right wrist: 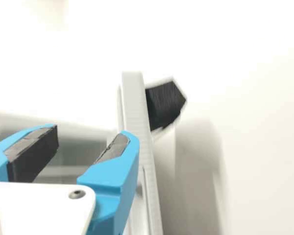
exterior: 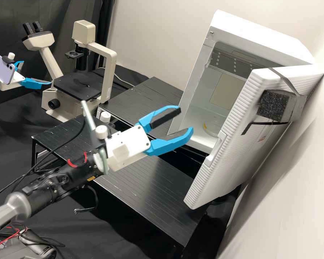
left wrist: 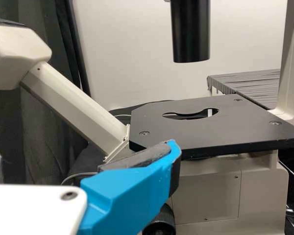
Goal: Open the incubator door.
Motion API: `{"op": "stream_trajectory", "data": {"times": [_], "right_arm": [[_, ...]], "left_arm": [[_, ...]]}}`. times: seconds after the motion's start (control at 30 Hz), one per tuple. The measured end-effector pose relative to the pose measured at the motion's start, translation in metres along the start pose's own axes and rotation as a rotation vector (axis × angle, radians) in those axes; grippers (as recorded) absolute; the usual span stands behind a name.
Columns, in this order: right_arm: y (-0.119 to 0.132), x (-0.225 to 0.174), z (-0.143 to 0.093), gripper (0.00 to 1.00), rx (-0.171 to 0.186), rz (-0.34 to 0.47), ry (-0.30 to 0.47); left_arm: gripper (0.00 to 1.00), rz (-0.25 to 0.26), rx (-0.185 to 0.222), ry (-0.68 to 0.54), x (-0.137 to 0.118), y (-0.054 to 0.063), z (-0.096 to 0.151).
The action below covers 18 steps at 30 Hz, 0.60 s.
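Pale walls (exterior: 151, 32) close off the room behind a slatted black worktop (exterior: 144, 190), where our white incubator (exterior: 259, 34) sits at the right of the high view. Its door (exterior: 234, 151) stands swung well out from the box. We judge it a stiff, hollow-feeling slab that should turn lightly on its hinge, though its smooth ribbed skin may slip; we would take it by the free edge, at the recessed handle (exterior: 216, 149). That edge points out towards the arm, the outer face towards the side wall, the long axis upright. Our right gripper (exterior: 184, 120) is wide and empty beside the door; our left gripper (exterior: 37, 73), by the microscope (exterior: 108, 68), is spread too.
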Motion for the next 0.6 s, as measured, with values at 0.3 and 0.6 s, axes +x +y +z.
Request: {"op": "stream_trajectory", "data": {"times": [0.3, 0.6], "right_arm": [[-0.018, -0.016, -0.017, 1.00, 0.117, -0.169, 0.281], [-0.049, -0.032, -0.017, 1.00, 0.339, -0.333, 0.423]], "left_arm": [[1.00, 0.000, 0.000, 0.000, 0.000, 0.000, 0.000], [1.00, 0.000, 0.000, 0.000, 0.000, 0.000, 0.000]]}}
